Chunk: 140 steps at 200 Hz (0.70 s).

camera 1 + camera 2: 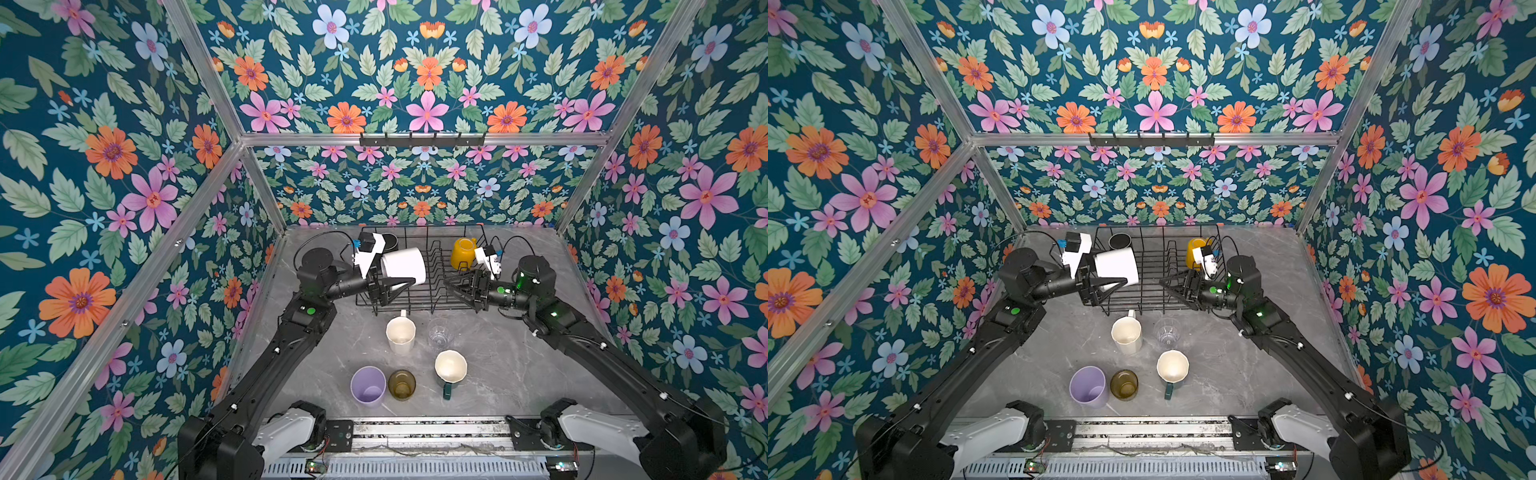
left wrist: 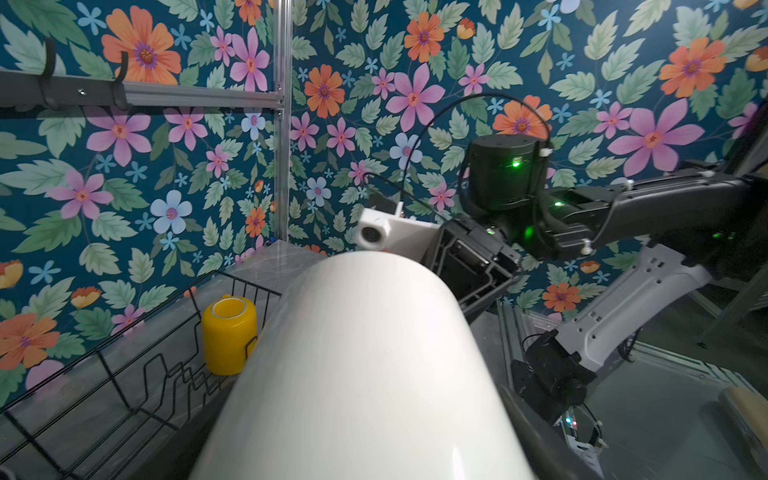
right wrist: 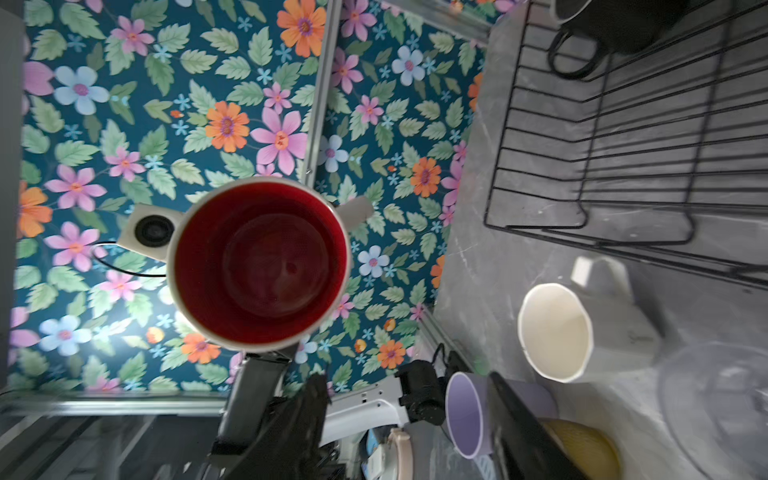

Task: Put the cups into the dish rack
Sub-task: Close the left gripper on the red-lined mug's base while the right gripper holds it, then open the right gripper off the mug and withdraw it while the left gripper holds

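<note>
You've one yellow mug (image 1: 462,252) and one black mug (image 1: 1120,241) in the dish rack (image 1: 434,266), five cups (image 1: 401,334) toward the worktop's (image 1: 519,365) front edge, left gripper (image 1: 399,282) seemingly clamped on the pale mug (image 3: 259,264), right gripper (image 1: 455,286) jaws apart.

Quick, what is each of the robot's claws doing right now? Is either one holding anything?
Left gripper: closed on the mug, white outside and red inside, held on its side.
Right gripper: open, holding nothing.
</note>
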{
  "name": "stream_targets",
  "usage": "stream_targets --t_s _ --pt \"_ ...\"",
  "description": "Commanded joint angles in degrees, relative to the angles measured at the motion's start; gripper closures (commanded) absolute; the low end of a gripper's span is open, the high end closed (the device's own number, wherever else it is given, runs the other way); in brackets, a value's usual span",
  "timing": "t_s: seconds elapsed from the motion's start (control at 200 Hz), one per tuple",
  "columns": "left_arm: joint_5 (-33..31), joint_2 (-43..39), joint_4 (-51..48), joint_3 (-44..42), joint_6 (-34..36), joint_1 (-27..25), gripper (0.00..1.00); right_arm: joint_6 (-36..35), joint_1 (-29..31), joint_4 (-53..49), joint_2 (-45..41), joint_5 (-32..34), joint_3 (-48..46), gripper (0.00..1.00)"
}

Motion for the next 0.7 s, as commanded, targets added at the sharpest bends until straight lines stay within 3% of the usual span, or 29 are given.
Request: stream_targets --t_s 0.0,0.215,0.695 --pt "-5.23 1.48 -5.52 3.00 3.96 0.05 1.00 -10.03 -0.24 -14.97 -4.28 11.01 0.31 0.28" --pt "-10.95 7.52 -13.99 9.97 4.71 0.02 1.00 -14.85 -0.25 -20.97 -9.47 17.04 -0.01 0.19" --pt "-25.19 25.83 -32.42 32.01 4.89 -2.23 1.00 -18.48 -0.27 -23.87 -13.90 18.53 -1.80 0.07"
